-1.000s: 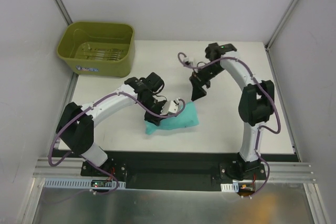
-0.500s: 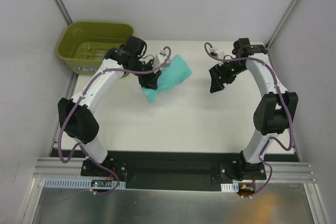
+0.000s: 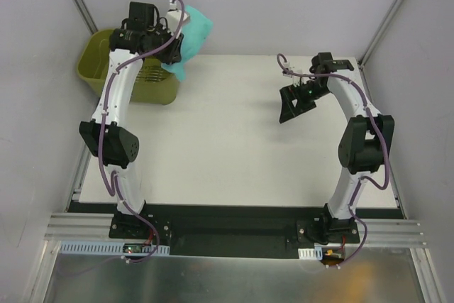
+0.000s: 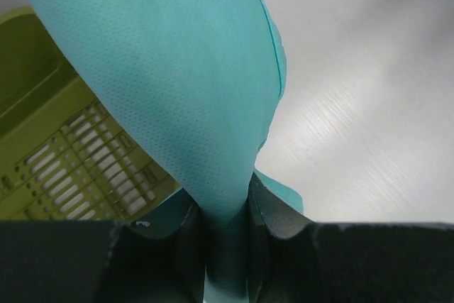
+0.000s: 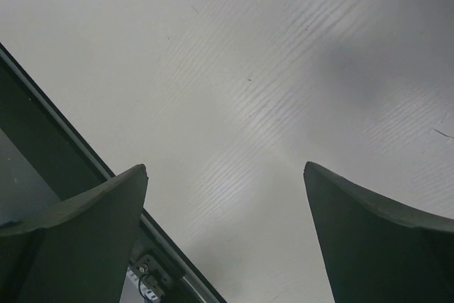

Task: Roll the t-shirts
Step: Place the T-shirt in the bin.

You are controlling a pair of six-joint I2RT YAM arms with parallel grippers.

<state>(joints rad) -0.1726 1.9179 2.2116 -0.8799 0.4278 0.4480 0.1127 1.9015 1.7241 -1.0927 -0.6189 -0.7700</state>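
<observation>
The teal-green t-shirt (image 3: 193, 30) is a rolled bundle held high in the air by my left gripper (image 3: 177, 51), just right of the olive tub's far right corner. In the left wrist view the t-shirt (image 4: 184, 83) fills the upper middle, pinched between my dark fingers (image 4: 269, 221), and the left gripper (image 4: 225, 207) is shut on it. My right gripper (image 3: 289, 110) hangs over the table's right half with its jaws wide open. In the right wrist view the right gripper (image 5: 225, 169) has only bare table between its fingers.
An olive-green plastic tub (image 3: 96, 62) with a slotted floor stands at the table's far left corner; the left wrist view shows the tub (image 4: 57, 168) below the cloth. The white table (image 3: 227, 147) ends at a black rail by the arm bases.
My left arm has lifted the rolled t-shirt off the table's middle and swung it up and left toward the tub. My right arm drew back to the right, still open.
</observation>
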